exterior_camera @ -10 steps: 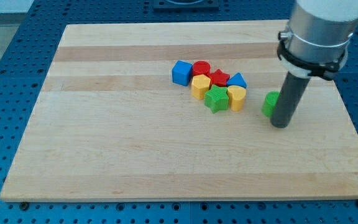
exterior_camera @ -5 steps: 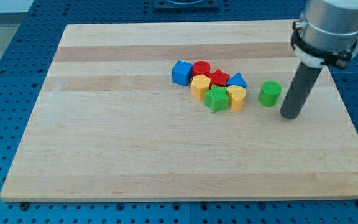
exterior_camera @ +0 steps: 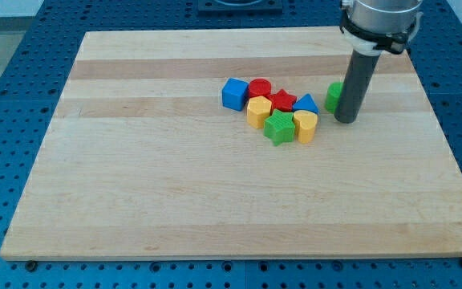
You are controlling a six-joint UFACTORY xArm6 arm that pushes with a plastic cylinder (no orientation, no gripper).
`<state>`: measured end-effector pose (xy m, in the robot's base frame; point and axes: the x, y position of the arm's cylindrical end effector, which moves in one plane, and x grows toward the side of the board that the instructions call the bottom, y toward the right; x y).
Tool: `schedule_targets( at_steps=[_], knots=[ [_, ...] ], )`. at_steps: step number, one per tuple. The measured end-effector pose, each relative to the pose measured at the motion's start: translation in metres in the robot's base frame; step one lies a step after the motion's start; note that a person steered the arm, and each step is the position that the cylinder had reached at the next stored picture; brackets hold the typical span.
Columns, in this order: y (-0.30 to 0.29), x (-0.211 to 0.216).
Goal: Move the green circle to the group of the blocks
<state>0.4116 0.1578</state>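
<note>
Since a half-second ago, my tip (exterior_camera: pixel 344 120) swung up-left; green circle (exterior_camera: pixel 334 97) now peeks from behind it. Gripless end effector holds nothing. Light, rigid, slippery-looking, it wants a centred push toward the group.

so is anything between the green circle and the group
Nothing visible. The green circle sits just to the view's right of the blue triangle, the group's nearest block, with only bare board between them. My tip is on the circle's right side, partly hiding it, away from the group.
</note>
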Motion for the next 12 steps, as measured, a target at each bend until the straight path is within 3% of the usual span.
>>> schedule_targets(
  at_steps=[2, 4, 6, 12],
  knots=[
    [0.0, -0.028],
    [0.036, -0.046],
    [0.031, -0.092],
    [-0.006, -0.081]
  ],
)
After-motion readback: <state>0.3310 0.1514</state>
